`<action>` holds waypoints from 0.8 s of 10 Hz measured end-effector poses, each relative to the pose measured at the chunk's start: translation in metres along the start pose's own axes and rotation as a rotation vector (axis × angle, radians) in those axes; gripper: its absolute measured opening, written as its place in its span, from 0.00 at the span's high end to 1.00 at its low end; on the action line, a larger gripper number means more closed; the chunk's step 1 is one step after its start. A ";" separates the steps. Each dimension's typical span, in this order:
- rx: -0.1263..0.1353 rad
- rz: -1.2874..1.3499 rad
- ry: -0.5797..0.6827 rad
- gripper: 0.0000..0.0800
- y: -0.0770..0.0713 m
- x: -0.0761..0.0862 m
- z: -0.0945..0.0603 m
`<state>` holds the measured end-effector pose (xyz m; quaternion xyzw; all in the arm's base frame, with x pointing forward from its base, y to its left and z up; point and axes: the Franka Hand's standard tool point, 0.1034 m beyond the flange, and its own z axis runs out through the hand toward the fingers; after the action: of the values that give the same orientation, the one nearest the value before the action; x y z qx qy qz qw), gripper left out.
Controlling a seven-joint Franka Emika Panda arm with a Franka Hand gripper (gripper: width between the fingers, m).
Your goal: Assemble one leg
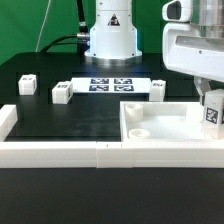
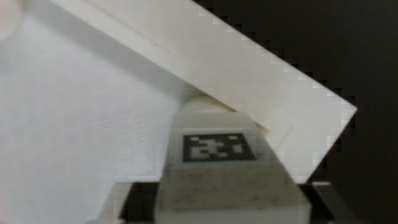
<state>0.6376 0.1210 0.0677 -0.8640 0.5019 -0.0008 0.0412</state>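
My gripper (image 1: 211, 108) is shut on a leg (image 1: 212, 115), a small white block with a black-and-white tag, and holds it upright over the near right corner of the large flat white panel (image 1: 160, 127). In the wrist view the leg (image 2: 217, 150) sits between my dark fingers (image 2: 139, 202), its far end at the panel's (image 2: 107, 110) corner; whether it touches there is hidden. Three more legs lie on the black table: one (image 1: 27, 85) at the exterior view's left, one (image 1: 61, 93) beside it, one (image 1: 158, 90) behind the panel.
The marker board (image 1: 110, 84) lies in front of the robot base (image 1: 110, 40). A low white wall (image 1: 60, 152) runs across the table and turns up at the left end.
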 end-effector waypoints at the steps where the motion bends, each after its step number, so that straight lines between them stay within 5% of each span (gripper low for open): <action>1: 0.003 0.028 -0.005 0.64 0.000 0.000 0.000; 3: 0.003 -0.040 -0.005 0.64 0.000 0.000 0.000; 5: -0.004 -0.191 -0.001 0.27 0.000 0.000 0.000; 8: -0.027 -0.551 -0.002 0.19 -0.002 -0.001 -0.001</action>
<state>0.6394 0.1226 0.0687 -0.9684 0.2479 -0.0045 0.0283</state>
